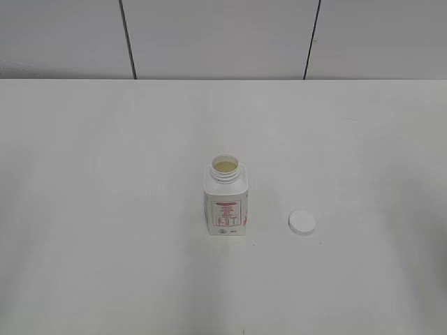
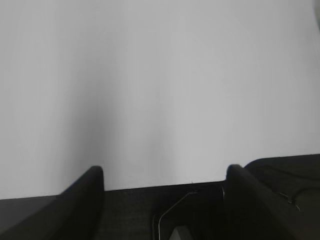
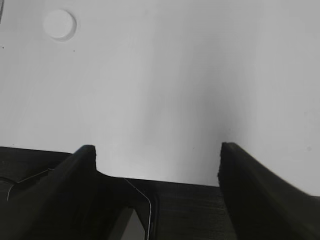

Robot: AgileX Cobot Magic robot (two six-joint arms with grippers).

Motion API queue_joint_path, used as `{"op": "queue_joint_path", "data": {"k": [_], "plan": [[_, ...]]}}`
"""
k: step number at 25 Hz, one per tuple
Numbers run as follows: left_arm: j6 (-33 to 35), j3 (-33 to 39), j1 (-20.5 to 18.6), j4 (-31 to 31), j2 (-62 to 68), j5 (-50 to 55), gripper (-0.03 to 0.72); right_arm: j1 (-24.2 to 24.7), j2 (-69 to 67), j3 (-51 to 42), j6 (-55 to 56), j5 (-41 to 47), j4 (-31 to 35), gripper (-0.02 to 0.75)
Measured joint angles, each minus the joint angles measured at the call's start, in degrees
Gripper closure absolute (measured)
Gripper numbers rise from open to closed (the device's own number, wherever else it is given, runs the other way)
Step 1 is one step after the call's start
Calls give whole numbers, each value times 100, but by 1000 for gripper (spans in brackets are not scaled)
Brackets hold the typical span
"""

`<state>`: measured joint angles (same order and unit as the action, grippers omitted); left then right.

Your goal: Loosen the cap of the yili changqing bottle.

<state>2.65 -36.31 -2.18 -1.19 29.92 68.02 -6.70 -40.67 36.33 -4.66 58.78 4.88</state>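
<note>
In the exterior view, the bottle [image 1: 225, 197] stands upright on the white table [image 1: 105, 209], near the middle of it. Its neck is open, and a pale yellowish content shows inside the mouth. The red printed label faces the camera. The cap [image 1: 302, 222] is off the bottle. It lies flat on the table to the right of the bottle, near it but apart, with a clear gap between them. No arm and no gripper shows in this view. Behind the table there is a grey wall [image 1: 223, 35] with dark vertical seams.

In the left wrist view, the left gripper [image 2: 165, 187] is at the bottom of the picture. Its two dark fingers [image 2: 82, 200] stand wide apart, and nothing is between them. In front of the fingers there is only the bare white table [image 2: 160, 90], and under them a dark edge. Only a sliver of the bottle shows here, at the top right edge, and the cap does not show.

In the right wrist view, the right gripper [image 3: 157, 167] is also spread wide, and it has hold of nothing. The cap [image 3: 59, 24] lies on the table [image 3: 200, 75] far ahead of the fingers [image 3: 250, 185] and to the left of them, well apart, in the top left corner of the picture. Only a sliver of the bottle shows in this view, at the top left edge.
</note>
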Motion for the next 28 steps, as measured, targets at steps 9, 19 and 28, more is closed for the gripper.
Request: {"op": "queue_joint_path", "data": {"k": [9,19,28], "plan": [[-96,437,0,72,-1140,-333,221,0,699,-163,91,353,5,143],[-67,627,0,78,-1861,-732,221,0,1276,-225,108,454,5,143],[-60,627,0,78,-2315,-733,222,0,1759,-655,120,451,16,143]]}}
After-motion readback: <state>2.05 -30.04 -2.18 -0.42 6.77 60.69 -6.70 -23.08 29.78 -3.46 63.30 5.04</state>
